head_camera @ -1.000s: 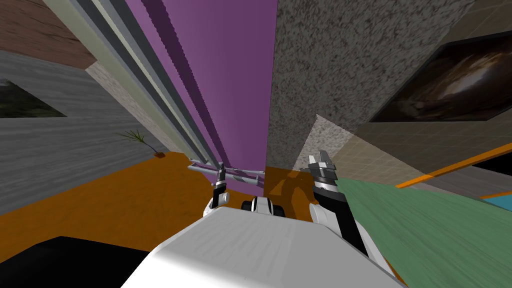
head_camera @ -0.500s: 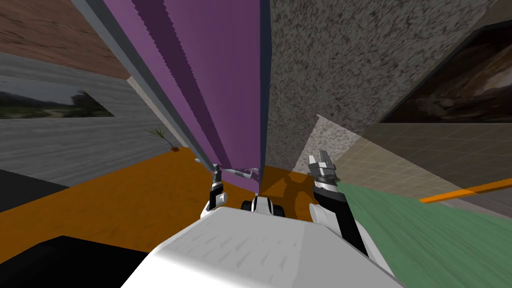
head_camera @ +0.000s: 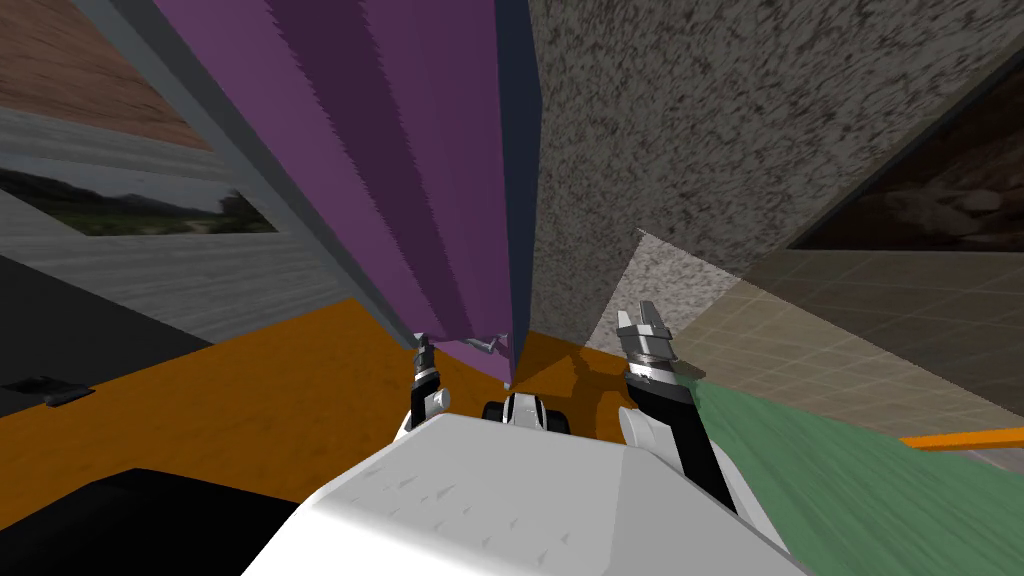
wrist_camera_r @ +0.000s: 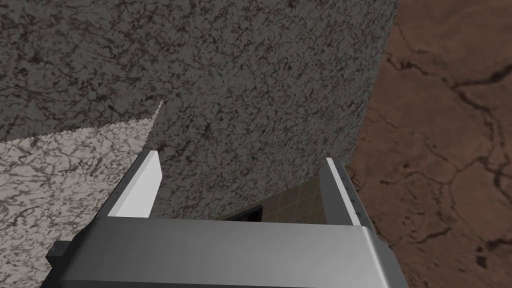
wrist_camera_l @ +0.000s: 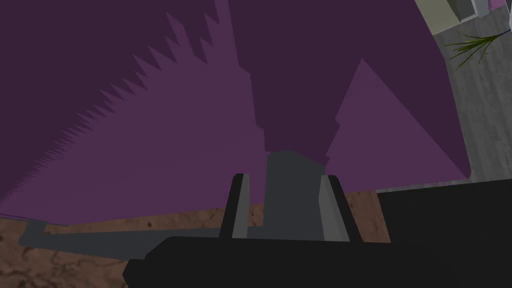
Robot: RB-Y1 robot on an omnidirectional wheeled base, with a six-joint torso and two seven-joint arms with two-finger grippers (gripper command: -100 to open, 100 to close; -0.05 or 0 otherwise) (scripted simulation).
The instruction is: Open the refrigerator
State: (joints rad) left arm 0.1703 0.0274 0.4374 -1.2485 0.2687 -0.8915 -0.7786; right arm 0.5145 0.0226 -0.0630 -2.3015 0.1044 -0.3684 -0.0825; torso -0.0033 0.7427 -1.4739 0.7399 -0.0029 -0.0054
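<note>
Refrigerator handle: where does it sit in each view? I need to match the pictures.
Head view: grey handle at the purple door's lower edge, next to the left gripper.
Left wrist view: handle between the left gripper's fingers, purple door behind.
Right wrist view: open right gripper facing a speckled grey wall.
Shared landmark: the purple door.

Orange floor (head_camera: 250,400), speckled grey wall (head_camera: 700,130), green plant (wrist_camera_l: 470,47)

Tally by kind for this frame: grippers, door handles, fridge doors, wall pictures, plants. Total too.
Grippers: 2, left gripper shut on the grey handle, right gripper open
Handles: 1
Doors: 1, purple fridge door
Wall pictures: 2, landscape picture, dark picture
Plants: 1, plant
Total: 7
</note>
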